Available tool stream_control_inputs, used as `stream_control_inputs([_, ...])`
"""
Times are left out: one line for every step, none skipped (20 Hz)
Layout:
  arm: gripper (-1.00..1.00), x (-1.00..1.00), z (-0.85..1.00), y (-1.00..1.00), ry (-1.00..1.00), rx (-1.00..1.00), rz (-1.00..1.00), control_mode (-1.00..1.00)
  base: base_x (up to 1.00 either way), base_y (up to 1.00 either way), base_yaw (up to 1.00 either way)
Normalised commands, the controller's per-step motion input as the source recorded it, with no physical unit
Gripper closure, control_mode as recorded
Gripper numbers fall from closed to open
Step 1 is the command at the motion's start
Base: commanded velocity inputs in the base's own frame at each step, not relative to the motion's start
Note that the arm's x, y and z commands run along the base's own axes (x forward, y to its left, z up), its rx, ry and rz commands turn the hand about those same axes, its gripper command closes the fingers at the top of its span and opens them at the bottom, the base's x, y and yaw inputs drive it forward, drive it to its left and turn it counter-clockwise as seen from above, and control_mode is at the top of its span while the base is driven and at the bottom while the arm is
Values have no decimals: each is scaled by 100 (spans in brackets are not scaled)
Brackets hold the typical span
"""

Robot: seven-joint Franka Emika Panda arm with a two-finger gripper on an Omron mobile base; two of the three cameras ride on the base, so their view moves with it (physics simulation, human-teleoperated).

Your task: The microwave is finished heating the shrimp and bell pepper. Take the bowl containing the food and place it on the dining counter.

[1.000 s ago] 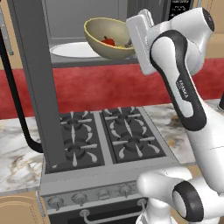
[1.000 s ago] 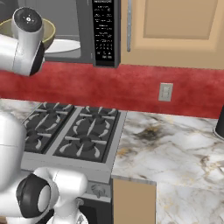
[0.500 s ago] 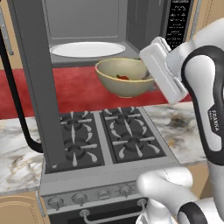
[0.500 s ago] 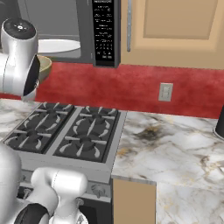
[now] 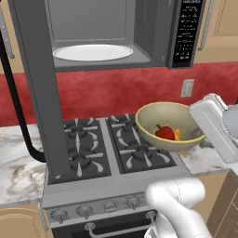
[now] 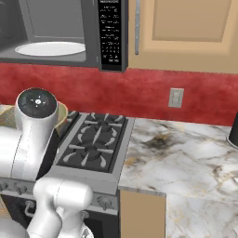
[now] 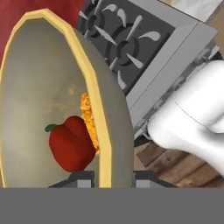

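- Left base view: the microwave (image 5: 111, 37) stood open over the gas stove (image 5: 111, 148), its dark door (image 5: 39, 88) swung out to the left and its black keypad strip (image 5: 187, 32) on the right.
- The white turntable (image 5: 93, 52) lay bare inside the cavity.
- The beige bowl (image 5: 163, 124) hung in the air above the stove's right burners, near the right edge of the stove, tipped slightly toward the camera.
- Inside it sat the red bell pepper (image 5: 164, 133) with the orange shrimp (image 5: 177, 135) just beside it on the right.
- The gripper (image 5: 201, 135) met the bowl at its right rim (the white hand block hid most of the fingers), clamped on that rim.
- A white wall outlet (image 5: 187, 87) sat on the red backsplash (image 5: 107, 90) behind the bowl.
- Right base view: the arm's white links covered most of the bowl, and a strip of its yellowish rim showed beside the round joint cap (image 6: 37, 103) at the left.
- To the right of the stove ran a marble counter (image 6: 186, 158) with dark and tan veins.
- Hand view: the two dark fingertips (image 7: 81, 180) straddled the bowl's rim, one inside the wall and one outside, pinching it.
- The pepper rested low in the bowl, green stem pointing left, and the shrimp lay against the inner wall, touching the pepper.
- Stove grates showed beyond the bowl's outer wall.
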Motion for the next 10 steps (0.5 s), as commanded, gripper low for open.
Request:
stream_control_inputs([100,-83,-71,-100,-21,8,0,-100,0,0,0])
stream_control_inputs([100,-64,-37,-100,-15,7,0,-100,0,0,0])
stream_control_inputs([100,-19,0,-49,0,6,0,-100,0,0,0])
stream_control_inputs([100,0,0,-11,0,0,-3,-100,0,0,0])
stream_control_inputs([100,0,0,0,0,0,0,-100,0,0,0])
stream_control_inputs([100,0,0,0,0,0,0,-100,0,0,0])
stream_control_inputs([100,0,0,0,0,0,0,-100,0,0,0])
stream_control_inputs([100,0,0,0,0,0,0,-100,0,0,0])
stream_control_inputs([100,0,0,0,0,0,0,-100,0,0,0])
stream_control_inputs([100,0,0,0,0,0,0,-100,0,0,0])
